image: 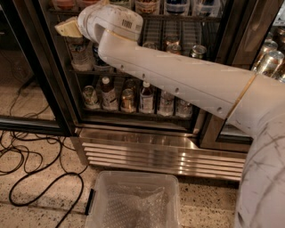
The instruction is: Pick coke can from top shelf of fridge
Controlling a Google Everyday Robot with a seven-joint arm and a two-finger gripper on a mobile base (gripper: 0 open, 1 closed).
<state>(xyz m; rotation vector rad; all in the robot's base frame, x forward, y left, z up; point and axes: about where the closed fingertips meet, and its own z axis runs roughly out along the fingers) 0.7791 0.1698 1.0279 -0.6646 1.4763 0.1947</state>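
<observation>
Camera view | gripper inside fridge at upper rack | jaws: open | coke can not seen held, pick pending

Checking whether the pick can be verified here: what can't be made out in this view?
- No coke can is identifiable: the containers on the highest rack showing are cut off by the top edge.
- The gripper, inside the fridge at upper left, is mostly hidden behind the wrist housing; what is between its open jaws, if anything, is unseen.
- The middle-rack cans are partly covered by the arm.
</observation>
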